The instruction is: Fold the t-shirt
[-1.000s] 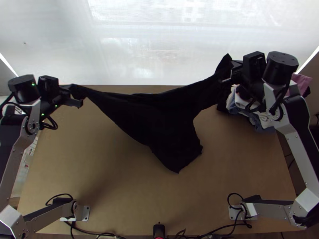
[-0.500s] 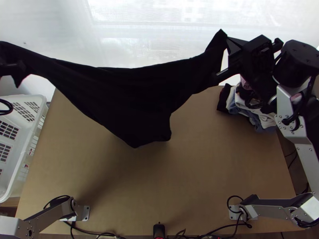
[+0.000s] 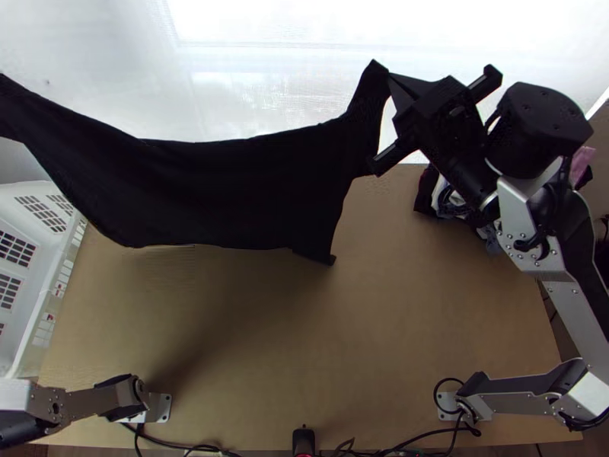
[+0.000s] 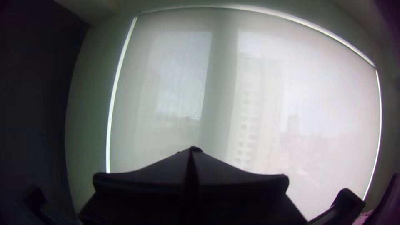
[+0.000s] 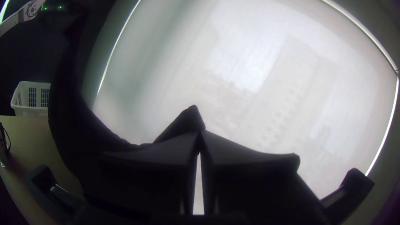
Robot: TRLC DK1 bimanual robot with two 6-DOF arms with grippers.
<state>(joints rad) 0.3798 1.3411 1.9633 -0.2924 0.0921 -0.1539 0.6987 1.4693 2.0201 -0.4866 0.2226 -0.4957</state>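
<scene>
The black t-shirt (image 3: 228,179) hangs stretched in the air between the arms, over the table's far part. My right gripper (image 3: 391,85) is shut on a corner at its right end in the top view; its fingers meet on the dark cloth in the right wrist view, where the gripper (image 5: 200,134) has a cloth tip poking up beyond it. The t-shirt (image 5: 79,125) sweeps up from there towards the other arm. In the left wrist view my left gripper (image 4: 191,151) is shut, a small dark bit of cloth at its fingertips.
A white plastic basket (image 3: 38,228) stands beside the table's left edge. A pile of clothes (image 3: 449,199) lies at the back right, partly under the right arm. The wooden table (image 3: 304,335) shows bare below the cloth, with a blind-covered window behind.
The left gripper has gone left, out of the top view, with its end of the t-shirt. The cloth is raised and its hanging edge has swung left. The right gripper has turned and moved left.
</scene>
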